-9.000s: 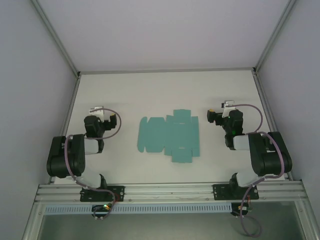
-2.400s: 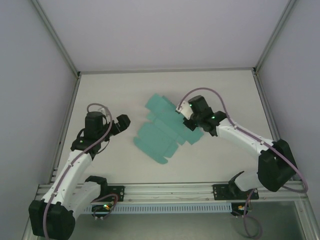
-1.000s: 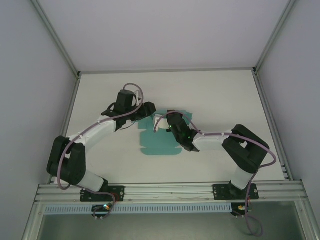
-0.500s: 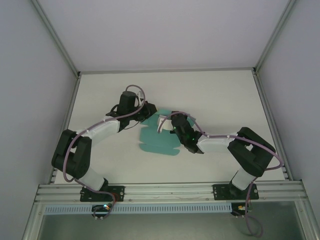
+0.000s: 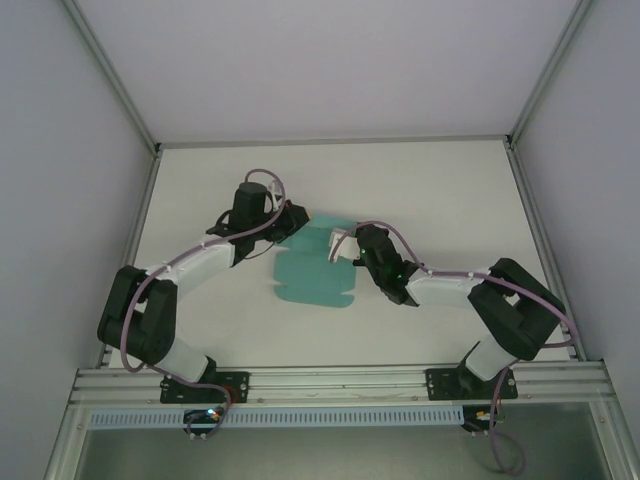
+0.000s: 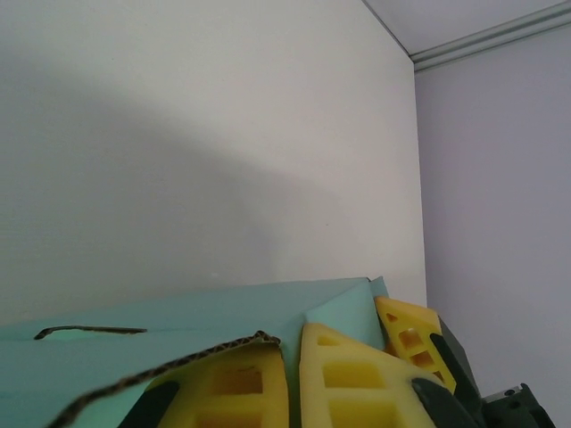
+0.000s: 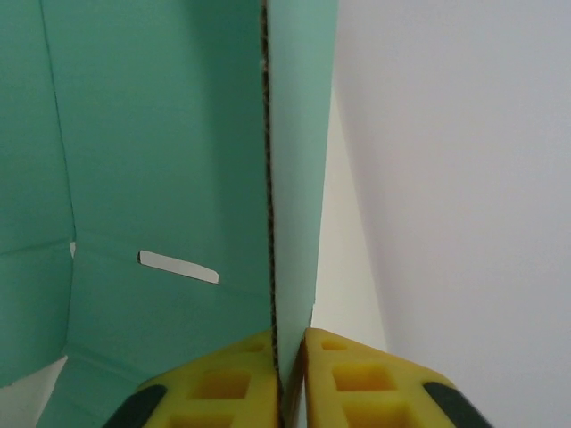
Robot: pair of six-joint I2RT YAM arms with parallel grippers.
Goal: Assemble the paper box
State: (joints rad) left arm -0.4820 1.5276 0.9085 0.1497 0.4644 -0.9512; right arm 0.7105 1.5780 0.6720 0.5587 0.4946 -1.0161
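OK, I see paper box (image 5: 312, 278) mid-surface (image 5: 450, 190), between both arms, main panel lying flat. Left hand (image 6: 293, 357) at sheet's far-left corner: pads closed to thin slit, teal card edge pinched in it. Right hand (image 7: 290, 357) at far-right side: clamped tight on upright flap (image 7: 299, 160), brown cut edge running straight up from between the pads. Narrow slot (image 7: 178, 266) in flat panel left of that flap. Both grips look solid to me.
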